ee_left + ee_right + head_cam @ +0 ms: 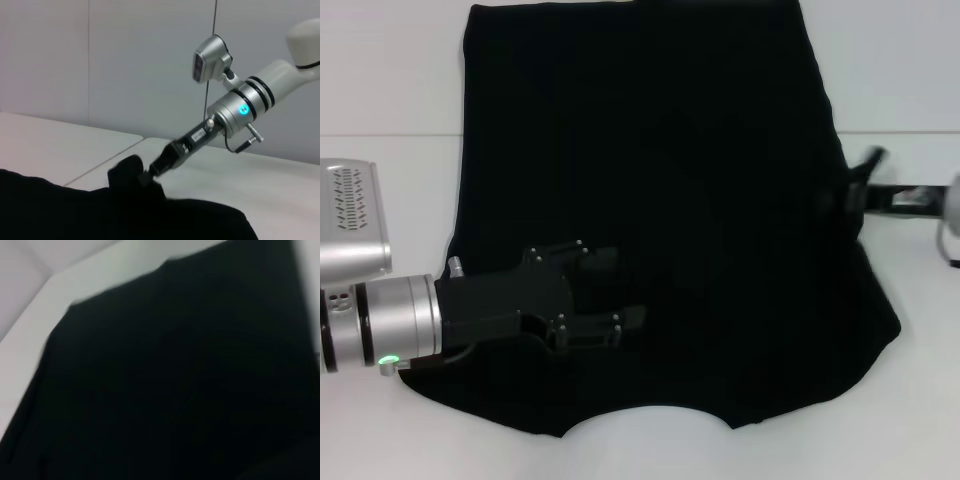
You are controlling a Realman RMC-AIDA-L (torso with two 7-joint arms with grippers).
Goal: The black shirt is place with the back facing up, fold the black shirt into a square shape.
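The black shirt (pixel 660 150) lies spread on the white table (pixel 920 400), its curved neckline at the near edge. My left gripper (pixel 628 290) hovers over the shirt's near left part, its fingers open with only fabric beneath them. My right gripper (pixel 853 190) sits at the shirt's right edge. In the left wrist view the right gripper (pixel 150 172) is shut on a raised bunch of the shirt (pixel 75 210), lifted a little off the table. The right wrist view shows mostly the shirt (pixel 175 380), close up.
Bare white table (pixel 280 185) runs around the shirt on the left, right and near sides. A seam (pixel 380 135) crosses the table behind my left arm. A grey wall (pixel 125 60) stands beyond the table.
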